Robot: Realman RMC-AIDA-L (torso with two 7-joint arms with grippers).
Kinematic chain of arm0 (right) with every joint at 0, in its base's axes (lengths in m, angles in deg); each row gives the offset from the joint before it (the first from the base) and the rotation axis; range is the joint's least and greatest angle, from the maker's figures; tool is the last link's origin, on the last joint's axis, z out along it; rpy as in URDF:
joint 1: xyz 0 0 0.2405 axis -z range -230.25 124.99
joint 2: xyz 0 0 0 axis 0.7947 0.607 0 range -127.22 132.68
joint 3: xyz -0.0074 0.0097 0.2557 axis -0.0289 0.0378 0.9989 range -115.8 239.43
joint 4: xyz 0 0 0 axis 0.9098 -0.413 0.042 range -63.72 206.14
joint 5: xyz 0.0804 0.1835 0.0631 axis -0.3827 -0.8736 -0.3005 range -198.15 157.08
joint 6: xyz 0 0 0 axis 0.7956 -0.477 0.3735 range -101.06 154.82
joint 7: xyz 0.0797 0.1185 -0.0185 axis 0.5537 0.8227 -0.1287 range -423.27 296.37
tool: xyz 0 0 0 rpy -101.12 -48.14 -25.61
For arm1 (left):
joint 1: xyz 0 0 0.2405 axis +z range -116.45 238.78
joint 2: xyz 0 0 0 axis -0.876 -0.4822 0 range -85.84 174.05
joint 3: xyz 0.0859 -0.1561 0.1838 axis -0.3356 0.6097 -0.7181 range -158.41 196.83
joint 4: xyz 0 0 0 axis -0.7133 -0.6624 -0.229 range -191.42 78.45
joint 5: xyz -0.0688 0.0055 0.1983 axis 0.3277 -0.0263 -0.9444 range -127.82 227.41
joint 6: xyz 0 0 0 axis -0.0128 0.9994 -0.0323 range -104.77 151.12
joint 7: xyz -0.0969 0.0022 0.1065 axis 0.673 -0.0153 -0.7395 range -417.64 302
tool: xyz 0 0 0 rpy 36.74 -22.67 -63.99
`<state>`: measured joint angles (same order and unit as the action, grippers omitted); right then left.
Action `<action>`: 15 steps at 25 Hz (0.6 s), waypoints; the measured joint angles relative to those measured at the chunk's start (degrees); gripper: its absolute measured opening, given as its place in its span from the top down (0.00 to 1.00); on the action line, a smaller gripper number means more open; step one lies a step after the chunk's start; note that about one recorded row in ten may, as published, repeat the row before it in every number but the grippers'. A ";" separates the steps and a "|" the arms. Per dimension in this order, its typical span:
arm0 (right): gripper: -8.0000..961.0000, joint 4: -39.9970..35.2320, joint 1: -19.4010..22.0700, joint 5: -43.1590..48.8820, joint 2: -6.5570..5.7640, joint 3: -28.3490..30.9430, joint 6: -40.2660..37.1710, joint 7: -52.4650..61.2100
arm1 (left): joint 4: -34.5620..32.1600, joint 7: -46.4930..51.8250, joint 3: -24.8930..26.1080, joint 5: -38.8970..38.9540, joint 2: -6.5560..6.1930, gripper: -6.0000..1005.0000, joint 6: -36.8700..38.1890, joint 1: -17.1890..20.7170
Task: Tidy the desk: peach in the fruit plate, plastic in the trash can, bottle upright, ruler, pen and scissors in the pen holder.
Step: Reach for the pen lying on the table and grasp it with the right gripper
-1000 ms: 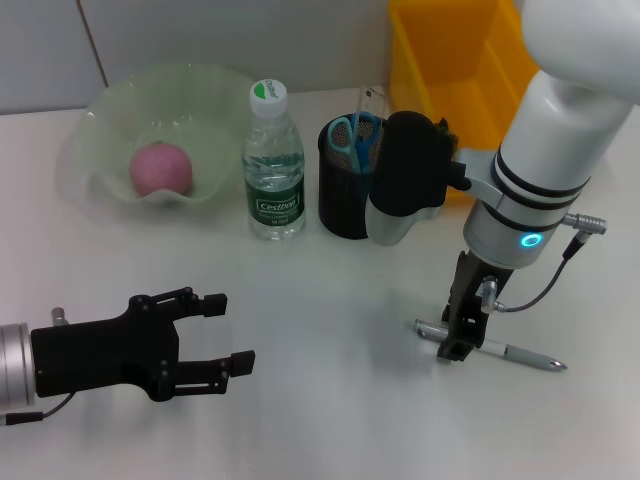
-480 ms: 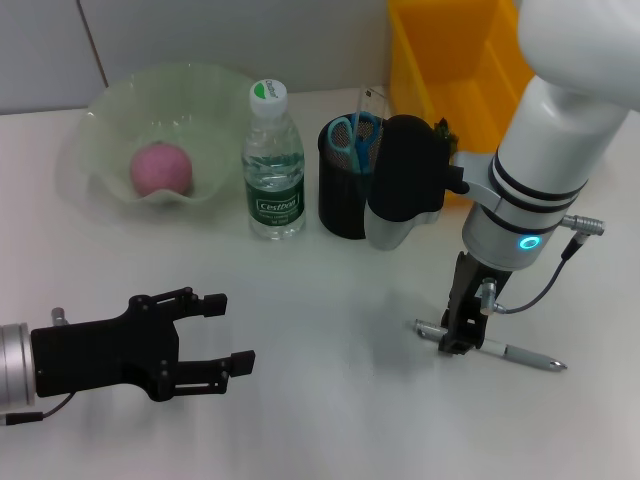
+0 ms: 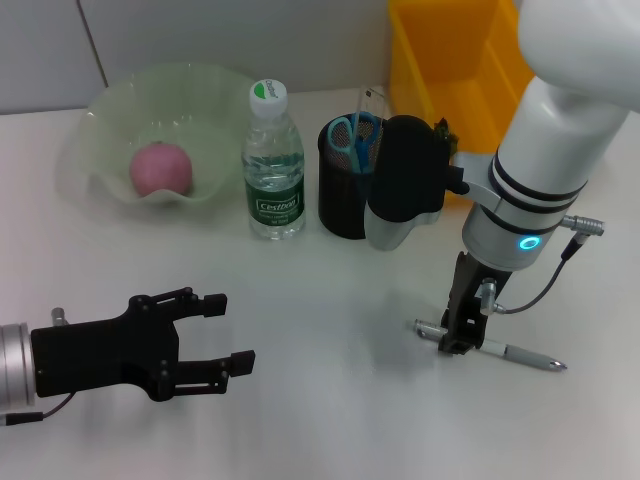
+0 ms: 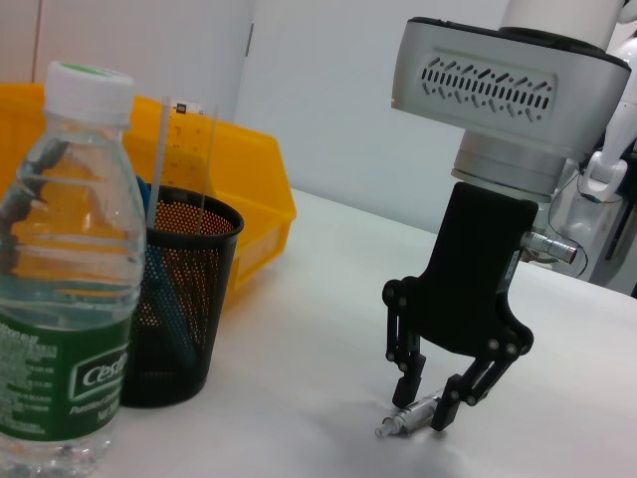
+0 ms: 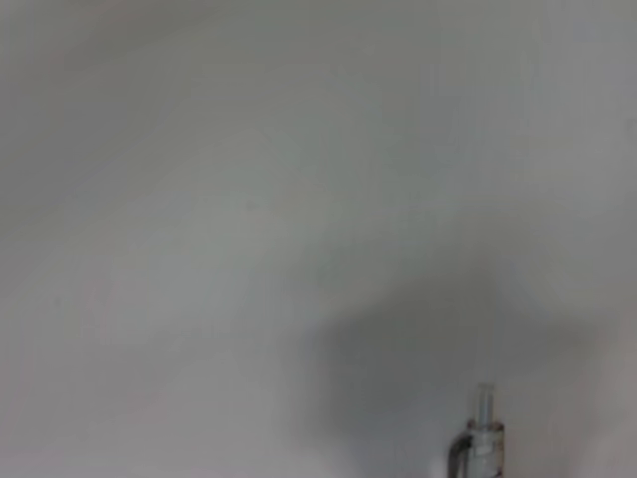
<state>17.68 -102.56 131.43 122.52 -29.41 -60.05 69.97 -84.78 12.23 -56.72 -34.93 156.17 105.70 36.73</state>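
Observation:
A silver pen [image 3: 520, 355] lies on the white table at the right. My right gripper [image 3: 456, 345] points straight down on its left part, and the left wrist view shows the right gripper [image 4: 425, 406] with its fingertips drawn in on both sides of the pen [image 4: 403, 422], which rests on the table. The pen's clicker end shows in the right wrist view. The peach [image 3: 160, 168] sits in the fruit plate [image 3: 100, 120]. The bottle [image 3: 273, 160] stands upright. Scissors [image 3: 355, 135] and ruler [image 3: 370, 100] stand in the black mesh pen holder [image 3: 340, 200]. My left gripper [image 3: 232, 335] hovers open at the near left. Plastic is out of view.
A yellow bin [image 3: 450, 60] stands at the back right behind the pen holder. In the left wrist view the bottle [image 4: 70, 279], the pen holder [image 4: 179, 289] and the bin [image 4: 249, 169] stand close together.
The right gripper closed in on the pen a second ago and has held still since. The pen and the left arm have not moved.

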 joint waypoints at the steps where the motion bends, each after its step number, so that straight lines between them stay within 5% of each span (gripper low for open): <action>1: 0.71 0.00 0.01 0.00 0.00 -0.01 0.04 0.00 | 0.00 0.11 0.00 0.00 0.00 0.14 0.00 0.00; 15: 0.71 0.09 0.18 0.00 0.00 -0.28 0.48 0.00 | 0.00 0.46 0.00 0.00 0.00 0.14 0.00 0.00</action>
<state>17.77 -102.38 131.43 122.52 -29.69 -59.58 69.97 -84.78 12.69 -56.72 -34.93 156.16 105.70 36.74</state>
